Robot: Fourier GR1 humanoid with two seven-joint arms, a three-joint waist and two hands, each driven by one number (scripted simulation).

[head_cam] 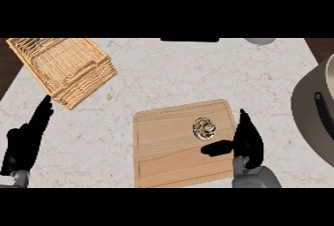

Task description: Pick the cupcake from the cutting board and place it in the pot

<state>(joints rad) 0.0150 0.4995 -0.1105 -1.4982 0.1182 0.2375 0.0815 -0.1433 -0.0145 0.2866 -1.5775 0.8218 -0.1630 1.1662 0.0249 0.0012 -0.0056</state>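
Observation:
A small cupcake (205,128) with pale swirled topping sits on the wooden cutting board (169,150), toward its right half. My right hand (244,141) hovers at the board's right edge, fingers straight and pointing away, thumb stretched left just below the cupcake without touching it. The grey pot (306,119) is cut off by the right edge of the view, with a dark handle on its outer side, below the rim. My left hand (24,141) rests open at the left edge, fingers up.
A wicker basket (65,68) lies tilted at the back left of the marble counter (176,75). A dark object (189,39) and a grey rounded thing (261,40) show at the counter's far edge.

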